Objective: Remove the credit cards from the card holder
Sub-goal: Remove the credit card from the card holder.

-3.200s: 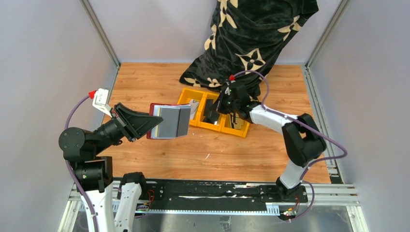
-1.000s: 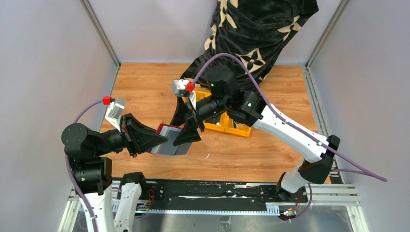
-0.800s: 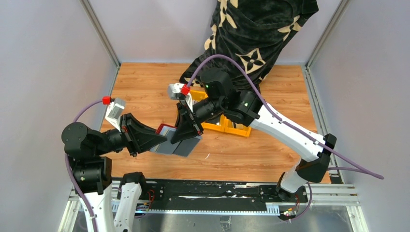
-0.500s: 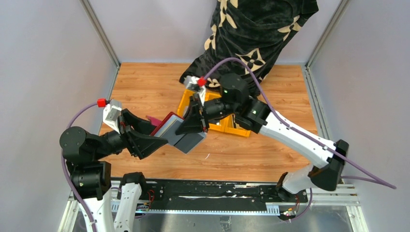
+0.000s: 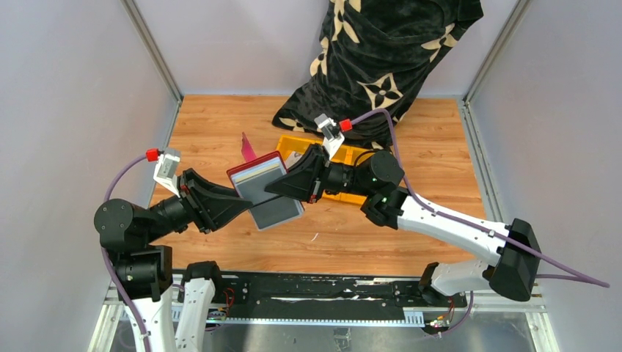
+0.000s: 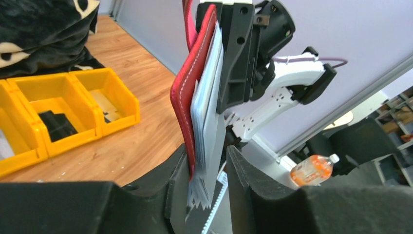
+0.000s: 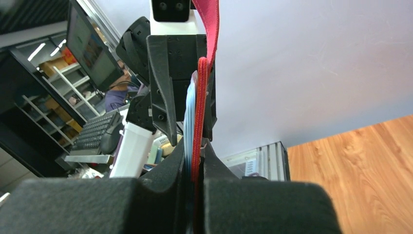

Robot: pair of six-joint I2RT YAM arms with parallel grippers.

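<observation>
Item: card holder (image 6: 187, 97), newly clamped by right end effector (image 7: 197, 161); left end effector (image 6: 207, 163) straddling, grip unclear; credit cards (image 6: 208, 107) remain inside.

Yellow bin (image 6: 119, 103), black patterned cloth (image 5: 381, 51), wooden table (image 5: 220, 125)

card holder (image 5: 257, 170) between left pincer (image 5: 246, 200) and right pincer (image 5: 271, 192) | bin (image 5: 357, 154) behind it | cloth (image 5: 381, 51) behind bin

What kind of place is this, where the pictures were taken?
Most likely a robotics lab or test cell inside an office. Grey panels on a metal frame wall in the wooden table, and the right wrist view shows a monitor, a keyboard and shelves.
</observation>
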